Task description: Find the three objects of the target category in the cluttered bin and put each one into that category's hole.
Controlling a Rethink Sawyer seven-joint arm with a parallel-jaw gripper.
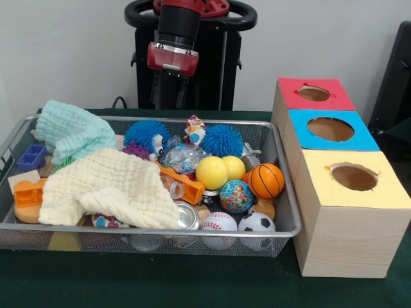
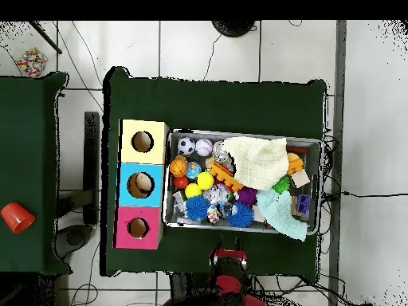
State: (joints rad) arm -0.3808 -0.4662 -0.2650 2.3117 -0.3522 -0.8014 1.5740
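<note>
Currently the red-and-black gripper (image 1: 171, 96) hangs above the far rim of the wide shallow silver wire-mesh bin (image 1: 286, 212), two thin dark fingers pointing down with the gap between them fully open, holding nothing. It sits behind the bin's middle, fingertips about level with the top of the clutter.

Target category isn't stated; the balls look the likeliest set. They cluster at the bin's end nearest the boxes: two yellow smooth balls (image 1: 212, 172), an orange mini basketball (image 1: 266, 180), a globe-print ball (image 1: 236, 196), a white baseball (image 1: 219, 222), a black-and-white soccer ball (image 1: 256, 222).

So from the gripper the cluster lies forward toward the camera and sideways toward the boxes in the front view. Overhead, the gripper (image 2: 228, 256) is below the bin, balls up-left of it.

Three wooden boxes with round holes stand just beside that end: red-topped (image 1: 314, 94), blue-topped (image 1: 331, 129), yellow-topped (image 1: 354, 178). A cream waffle cloth (image 1: 109, 186) and a mint cloth (image 1: 74, 131) cover the other half, possibly hiding items.
</note>
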